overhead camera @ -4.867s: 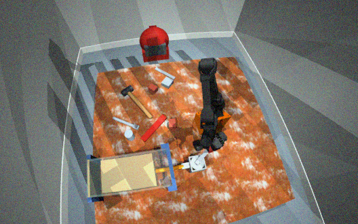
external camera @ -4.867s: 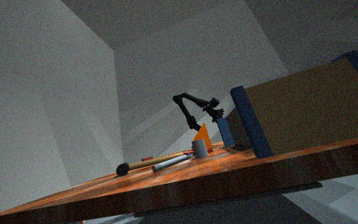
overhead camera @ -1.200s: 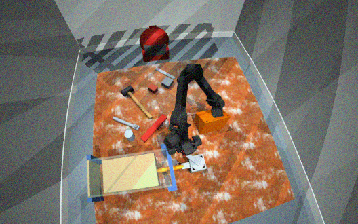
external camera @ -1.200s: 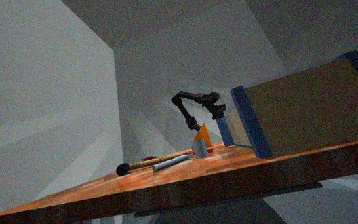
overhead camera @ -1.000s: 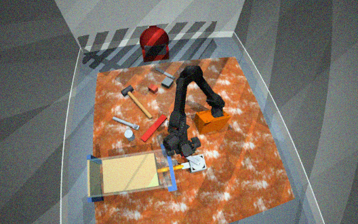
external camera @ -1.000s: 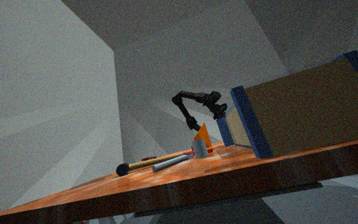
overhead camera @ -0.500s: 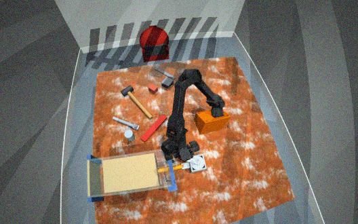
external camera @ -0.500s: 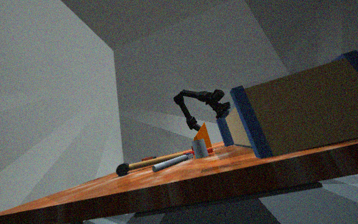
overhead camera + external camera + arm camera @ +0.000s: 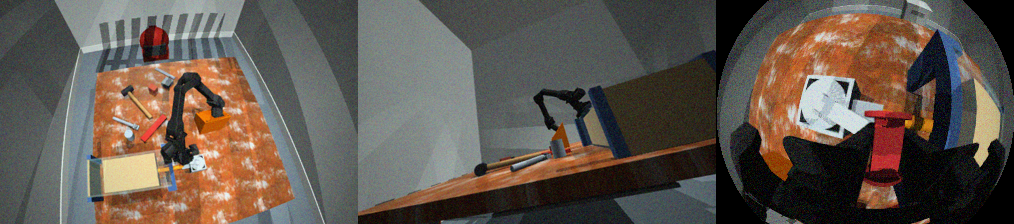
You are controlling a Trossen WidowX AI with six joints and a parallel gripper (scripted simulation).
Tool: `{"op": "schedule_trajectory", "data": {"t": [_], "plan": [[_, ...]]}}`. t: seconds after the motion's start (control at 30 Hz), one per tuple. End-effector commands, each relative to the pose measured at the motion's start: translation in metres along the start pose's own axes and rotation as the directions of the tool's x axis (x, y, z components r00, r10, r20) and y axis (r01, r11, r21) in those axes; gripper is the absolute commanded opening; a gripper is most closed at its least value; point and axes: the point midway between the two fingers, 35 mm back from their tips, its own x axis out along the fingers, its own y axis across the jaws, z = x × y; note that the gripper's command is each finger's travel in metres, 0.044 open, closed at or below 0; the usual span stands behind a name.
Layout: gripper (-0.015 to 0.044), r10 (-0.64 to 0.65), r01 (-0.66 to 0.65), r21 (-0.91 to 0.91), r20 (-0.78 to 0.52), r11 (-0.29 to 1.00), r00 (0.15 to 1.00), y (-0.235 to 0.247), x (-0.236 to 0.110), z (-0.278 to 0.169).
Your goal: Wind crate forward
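- Scattering across the orange bench: a hammer with a wooden shaft, a flat red bar, a grey rod, a small grey cylinder standing upright, a small red block and a grey block with a grey strip just beyond it
- Red bar lies just beside the arm's forearm, on the crate side; nothing sits between the winch and the cubby mouth except the strap
- Red drum-like object stands off the bench by the back wall
- Arm rises from an orange base block, elbow high, forearm reaching down toward the winch
- Clear-panelled cubby with blue corner posts holds the tan crate; crate lies flat, filling most of the cubby, its front close behind the blue frame at the mouth
- Orange strap runs from the crate front through the mouth to the white square winch
- Gripper is clamped on the red handle, held upright in wrist view
- Handle's lower end hangs just beside the winch, over the strap side; whether it touches the winch is not clear
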Motion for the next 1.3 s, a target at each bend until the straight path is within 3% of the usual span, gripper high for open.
{"op": "schedule_trajectory", "data": {"t": [0.0,1.27], "plan": [[0.0000,-0.009,0.009,0.004,0.018,1.000,1.000,-0.005,0.006,0.012],[0.0000,-0.010,0.010,0.004,0.023,1.000,1.000,-0.003,0.028,0.064]]}}
